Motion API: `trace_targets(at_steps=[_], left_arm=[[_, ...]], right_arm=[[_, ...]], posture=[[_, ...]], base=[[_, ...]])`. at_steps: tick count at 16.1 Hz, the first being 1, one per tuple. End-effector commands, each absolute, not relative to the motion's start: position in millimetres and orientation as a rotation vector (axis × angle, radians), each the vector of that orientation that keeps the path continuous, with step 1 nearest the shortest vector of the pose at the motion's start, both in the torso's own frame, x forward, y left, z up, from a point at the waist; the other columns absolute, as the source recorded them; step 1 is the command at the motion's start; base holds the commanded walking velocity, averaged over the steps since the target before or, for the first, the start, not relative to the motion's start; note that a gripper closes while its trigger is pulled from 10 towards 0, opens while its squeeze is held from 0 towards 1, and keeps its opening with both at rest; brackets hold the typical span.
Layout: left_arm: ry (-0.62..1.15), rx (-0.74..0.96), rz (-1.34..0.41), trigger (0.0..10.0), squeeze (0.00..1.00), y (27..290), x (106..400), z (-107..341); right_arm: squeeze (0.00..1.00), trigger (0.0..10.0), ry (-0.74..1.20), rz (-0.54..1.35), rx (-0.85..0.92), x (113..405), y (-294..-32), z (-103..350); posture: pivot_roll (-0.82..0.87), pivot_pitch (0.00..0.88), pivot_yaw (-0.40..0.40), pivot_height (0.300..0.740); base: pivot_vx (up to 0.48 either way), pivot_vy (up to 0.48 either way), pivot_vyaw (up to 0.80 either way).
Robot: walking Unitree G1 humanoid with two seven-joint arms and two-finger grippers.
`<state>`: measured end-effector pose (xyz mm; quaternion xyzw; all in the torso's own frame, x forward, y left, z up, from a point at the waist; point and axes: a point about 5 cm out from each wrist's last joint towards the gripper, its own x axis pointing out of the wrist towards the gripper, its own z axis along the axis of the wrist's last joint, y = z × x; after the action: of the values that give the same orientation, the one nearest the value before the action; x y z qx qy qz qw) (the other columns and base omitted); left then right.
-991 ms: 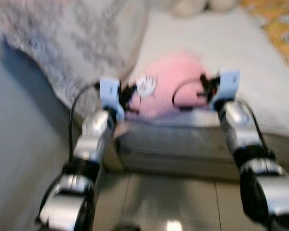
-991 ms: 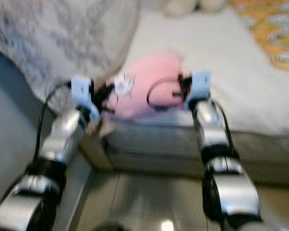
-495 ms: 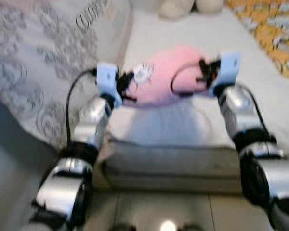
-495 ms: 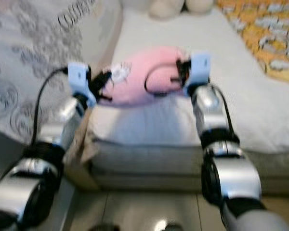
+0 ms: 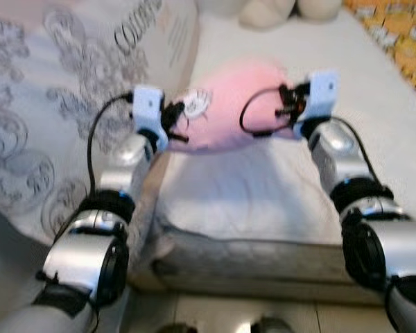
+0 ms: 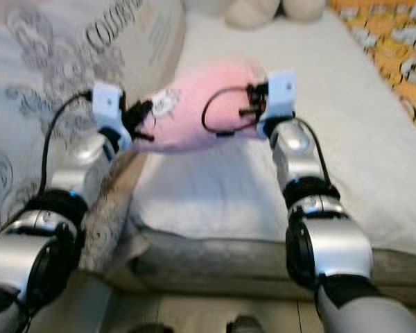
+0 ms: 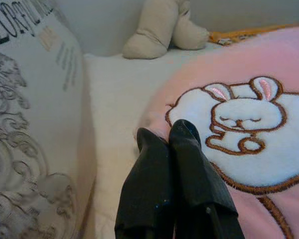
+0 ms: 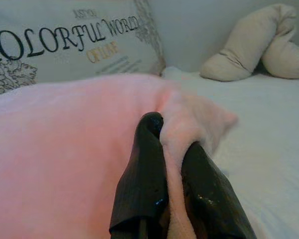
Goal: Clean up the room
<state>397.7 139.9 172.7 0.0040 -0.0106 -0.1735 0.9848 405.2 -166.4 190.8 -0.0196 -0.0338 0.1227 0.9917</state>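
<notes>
Evidently soft and light, the pink bunny cushion (image 5: 232, 104) is held above the bed (image 5: 263, 194), pinched at each end: right claw (image 8: 174, 134) clamped on a corner fold, left claw (image 7: 167, 134) closed, apparently nipping the edge.

We see a bed (image 5: 249, 187) with a white sheet running from near to far. On the left a grey patterned pillow (image 5: 76, 90) carries the printed words "COLORFUL WORLD". At the far end lies a beige plush toy (image 7: 162, 27), and on the far right an orange patterned blanket (image 6: 392, 48). Nearest us is pale floor (image 5: 215, 319).
</notes>
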Motion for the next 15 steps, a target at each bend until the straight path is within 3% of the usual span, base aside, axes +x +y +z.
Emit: trace_targets(at_steps=[1,8,9,10,11,12,13,14,15], left_arm=[[-0.031,0.025,-0.242,0.0,0.00,166,400,177],[0.093,0.035,-0.161,0.0,0.00,155,395,145],[0.135,0.035,-0.178,0.0,0.00,146,388,127],[0.177,0.037,-0.191,0.0,0.00,140,381,112],[0.212,0.049,-0.190,2.4,0.00,138,376,101],[0.228,0.044,-0.192,9.6,0.00,137,374,97],[0.232,0.037,-0.184,10.0,0.00,136,373,96],[0.224,0.031,-0.176,10.0,0.17,135,374,97],[0.218,0.022,-0.174,10.0,1.00,134,375,99]], right_arm=[[0.00,0.0,-0.088,0.233,-0.015,408,-166,199],[0.00,0.0,0.107,0.309,-0.127,398,-152,153],[0.00,10.0,0.175,0.309,-0.177,392,-157,136],[0.00,10.0,0.221,0.306,-0.203,386,-162,123],[0.00,10.0,0.247,0.298,-0.203,383,-166,116],[0.00,10.0,0.255,0.296,-0.205,381,-168,114],[0.00,10.0,0.262,0.280,-0.237,380,-173,111],[0.00,10.0,0.264,0.259,-0.264,380,-179,112],[0.80,10.0,0.261,0.240,-0.282,380,-183,114]], posture=[[-0.11,0.000,0.104,0.740],[-0.10,0.195,0.126,0.740],[-0.08,0.213,0.116,0.740],[-0.08,0.222,0.111,0.740],[-0.08,0.225,0.107,0.740],[-0.08,0.225,0.107,0.740],[-0.08,0.228,0.106,0.740],[-0.08,0.227,0.101,0.740],[-0.08,0.226,0.100,0.740]], base=[[0.000,0.000,0.00],[0.000,0.000,0.00],[0.000,0.000,0.00],[0.000,0.000,0.00],[0.000,0.000,0.00],[0.000,0.000,0.00],[0.000,0.000,0.00],[0.000,0.000,0.00],[0.000,0.000,0.00]])
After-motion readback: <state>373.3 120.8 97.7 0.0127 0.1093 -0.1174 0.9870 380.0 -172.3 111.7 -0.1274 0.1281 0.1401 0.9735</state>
